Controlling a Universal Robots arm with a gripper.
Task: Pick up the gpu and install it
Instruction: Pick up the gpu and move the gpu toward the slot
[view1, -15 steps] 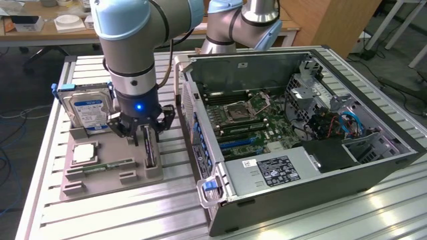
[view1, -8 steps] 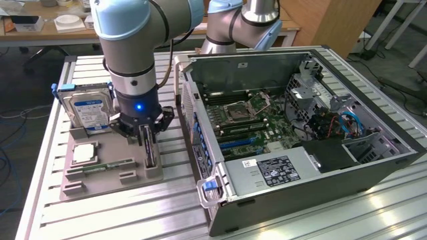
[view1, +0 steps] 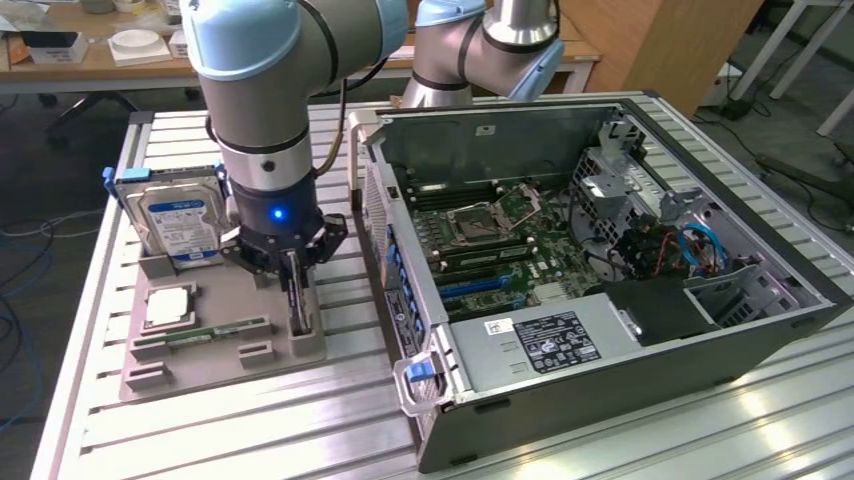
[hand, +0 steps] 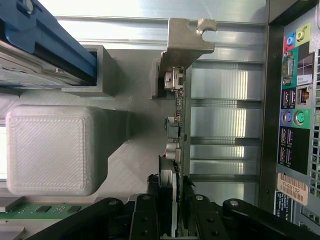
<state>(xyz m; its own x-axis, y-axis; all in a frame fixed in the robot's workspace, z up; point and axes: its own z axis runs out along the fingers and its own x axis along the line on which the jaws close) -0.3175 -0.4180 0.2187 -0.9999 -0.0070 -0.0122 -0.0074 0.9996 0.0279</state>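
The gpu is a thin dark card standing on edge in a slot of the grey holder, at the exterior view's left of the computer case. My gripper comes straight down onto its upper edge. In the wrist view the gpu runs away from me with its pale metal bracket at the far end. The gripper has one black finger pressed against each face of the card, so it is shut on the gpu, which still sits in the holder.
The holder also carries a silver hard drive with a blue-white label, a square chip and a green memory stick. The open computer case lies right beside it, motherboard exposed. Its rear ports face the gpu.
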